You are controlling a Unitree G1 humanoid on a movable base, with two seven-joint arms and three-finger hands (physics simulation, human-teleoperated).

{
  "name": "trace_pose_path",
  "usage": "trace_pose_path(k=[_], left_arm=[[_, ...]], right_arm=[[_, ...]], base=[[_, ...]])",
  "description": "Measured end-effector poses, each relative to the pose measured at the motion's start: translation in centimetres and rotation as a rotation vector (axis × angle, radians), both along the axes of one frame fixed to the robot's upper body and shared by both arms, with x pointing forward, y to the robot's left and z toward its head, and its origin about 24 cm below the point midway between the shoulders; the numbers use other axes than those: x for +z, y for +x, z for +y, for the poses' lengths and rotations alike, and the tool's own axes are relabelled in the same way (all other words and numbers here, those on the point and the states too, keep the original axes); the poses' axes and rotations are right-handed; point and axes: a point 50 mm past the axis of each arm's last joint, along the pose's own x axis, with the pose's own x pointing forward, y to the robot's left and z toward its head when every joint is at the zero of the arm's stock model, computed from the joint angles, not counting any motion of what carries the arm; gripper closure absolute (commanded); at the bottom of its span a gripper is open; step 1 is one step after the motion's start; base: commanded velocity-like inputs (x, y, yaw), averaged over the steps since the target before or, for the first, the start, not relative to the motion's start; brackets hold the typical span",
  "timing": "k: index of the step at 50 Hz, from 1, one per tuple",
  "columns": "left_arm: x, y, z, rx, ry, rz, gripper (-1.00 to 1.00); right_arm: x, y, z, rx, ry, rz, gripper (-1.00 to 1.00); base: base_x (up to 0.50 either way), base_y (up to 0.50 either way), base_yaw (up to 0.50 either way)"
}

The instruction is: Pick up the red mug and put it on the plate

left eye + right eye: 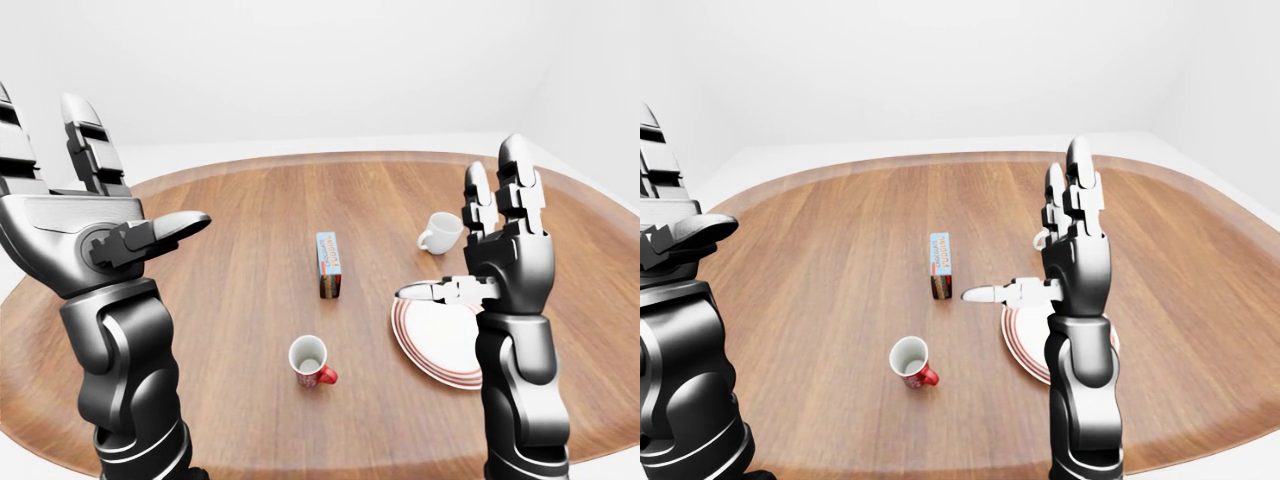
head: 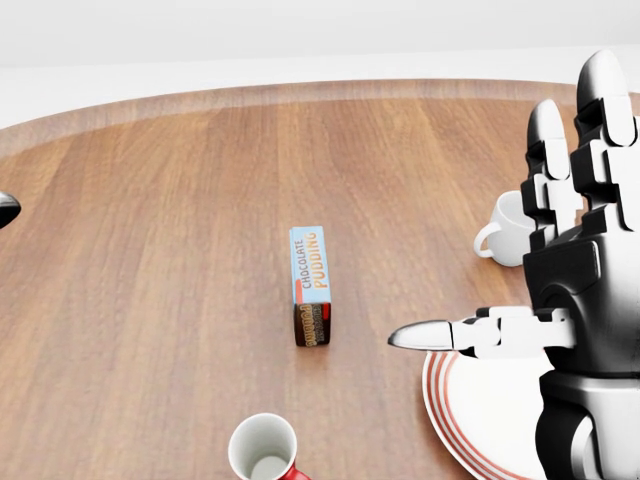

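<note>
Status of items, as I read them from my station:

Red mug point(image 1: 310, 361): upright on the surface point(image 1: 240, 240), handle toward 4 o'clock, empty. Untouched; neither hand is near it. In the left-eye view it sits at about 8 o'clock from the plate, apart from it.

Plate point(image 1: 436, 340): red-ringed, nothing on it, partly hidden by my right arm.

Right hand point(image 1: 490, 262): raised above the plate's near rim, fingers spread and upright, thumb out toward 9 o'clock, holding nothing.

Left hand point(image 1: 85, 215): raised at the left edge of the left-eye view, fingers spread, holding nothing, well apart from the mug.

Pudding box point(image 2: 311, 285): standing on edge at about 12 o'clock from the mug, clear of both mug and plate.

White mug point(image 1: 441, 232): at about 12 o'clock from the plate, not part of the job.

Progress, my judgement: nothing done yet. Left to do: reach, grasp, lift, carry to the plate, release. The right hand looks the closer one for the reach.
</note>
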Motion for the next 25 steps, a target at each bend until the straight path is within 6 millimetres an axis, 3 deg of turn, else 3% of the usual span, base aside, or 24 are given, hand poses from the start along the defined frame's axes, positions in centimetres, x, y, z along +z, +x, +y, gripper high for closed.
trace_pose_path(k=[12, 25], left_arm=[[-0.1, 0.1, 0.0, 0.003, 0.006, 0.005, -1.00], [0.2, -0.1, 0.0, 0.004, 0.002, -0.011, -1.00]], right_arm=[[-1.0, 0.1, 1.0, 0.012, -0.025, 0.044, -1.00], [-2.2, 1.4, 7.7, 0.253, -0.342, 0.086, -1.00]], base=[[0.00, 0.00, 0.00], [0.00, 0.00, 0.00]])
